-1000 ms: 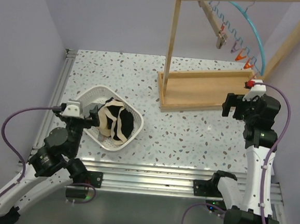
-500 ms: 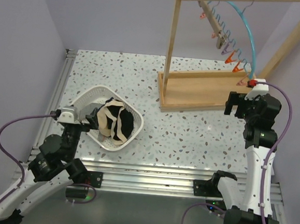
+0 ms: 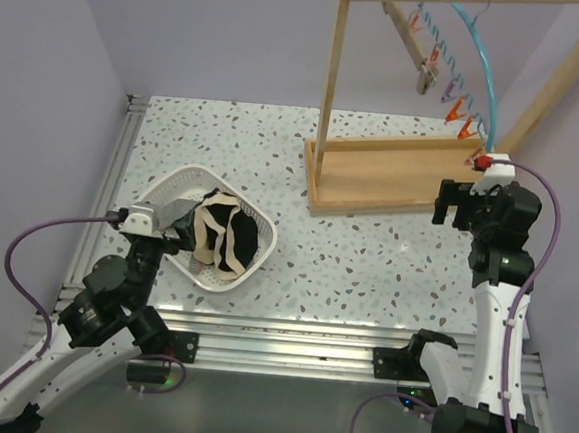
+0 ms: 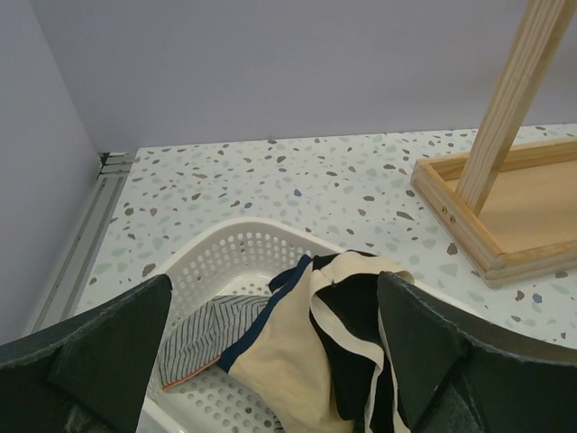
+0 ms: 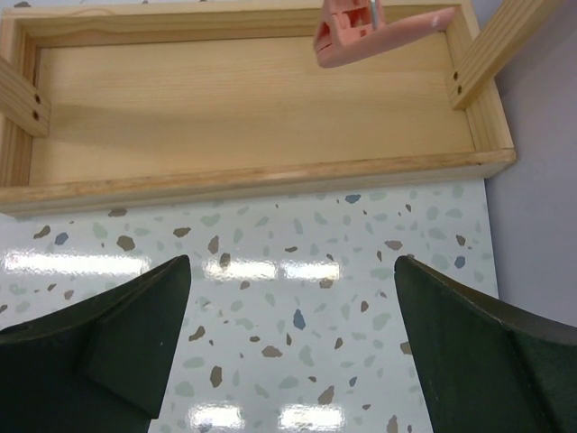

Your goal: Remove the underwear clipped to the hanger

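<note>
The underwear lies in a white basket (image 3: 243,270): a beige pair (image 3: 208,232) (image 4: 288,361), a black pair with pale waistband (image 3: 237,241) (image 4: 361,334), and a grey striped pair (image 4: 203,334). The blue hanger (image 3: 486,72) with coloured clips (image 3: 460,115) hangs bare from the wooden rack (image 3: 330,89). My left gripper (image 3: 181,218) (image 4: 270,361) is open and empty just above the basket's near left rim. My right gripper (image 3: 458,205) (image 5: 293,361) is open and empty over the table in front of the rack base, with a pink clip (image 5: 379,32) hanging ahead of it.
The rack's wooden base tray (image 3: 393,175) (image 5: 252,99) stands at the back right. Speckled table (image 3: 367,253) lies between basket and rack. Grey walls close the left, back and right sides. A metal rail (image 3: 290,332) runs along the near edge.
The left arm drew back from the basket, then shifted slightly forward again. The hanger and its clips are swinging on the rack. The right arm has barely moved.
</note>
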Robot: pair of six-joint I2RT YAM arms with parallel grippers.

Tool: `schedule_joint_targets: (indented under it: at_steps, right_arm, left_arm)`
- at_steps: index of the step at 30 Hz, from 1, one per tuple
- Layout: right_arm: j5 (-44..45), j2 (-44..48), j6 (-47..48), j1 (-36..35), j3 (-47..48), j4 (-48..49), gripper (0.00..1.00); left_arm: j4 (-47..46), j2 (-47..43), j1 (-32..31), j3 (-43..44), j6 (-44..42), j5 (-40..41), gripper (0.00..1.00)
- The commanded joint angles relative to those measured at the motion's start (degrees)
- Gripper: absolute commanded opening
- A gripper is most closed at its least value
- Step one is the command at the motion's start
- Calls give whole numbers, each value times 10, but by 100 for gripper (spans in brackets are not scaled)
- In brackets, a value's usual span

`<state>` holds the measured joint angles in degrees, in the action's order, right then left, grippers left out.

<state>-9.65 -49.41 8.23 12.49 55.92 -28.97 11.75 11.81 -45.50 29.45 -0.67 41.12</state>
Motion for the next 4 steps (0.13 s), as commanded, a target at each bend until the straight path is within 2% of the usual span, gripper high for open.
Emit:
schedule_joint_targets:
  at_steps: [1,4]
  right_arm:
    - [1,12,11,3,-1,22,99]
    - [-5,15,15,3,-2,22,99]
  left_arm:
    - [-8,1,3,6,3,-6,100]
    - [-8,1,4,6,2,-8,100]
